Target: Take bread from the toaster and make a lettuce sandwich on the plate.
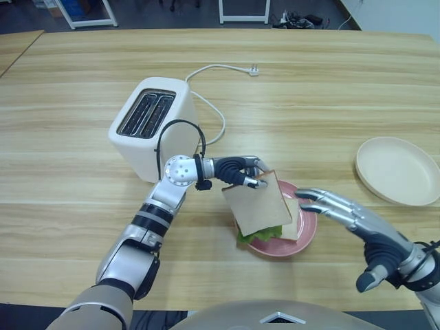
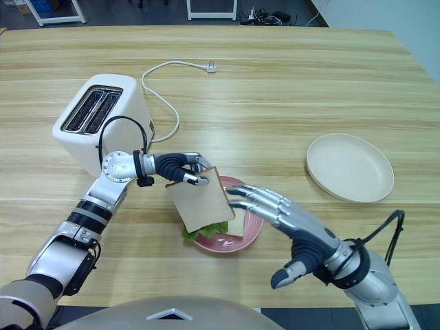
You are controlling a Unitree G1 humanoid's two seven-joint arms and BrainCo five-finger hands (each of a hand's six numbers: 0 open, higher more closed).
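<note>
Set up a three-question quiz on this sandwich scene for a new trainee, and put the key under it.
1. True or false: the left hand holds a slice of bread in its fingers above the pink plate.
2. Pick one. The right hand is: A) shut on a second slice; B) open, by the pink plate's rim; C) pressed flat on the held slice.
3. Short answer: what green food shows beneath the held slice?

Key: 1 true; 2 B; 3 lettuce.
</note>
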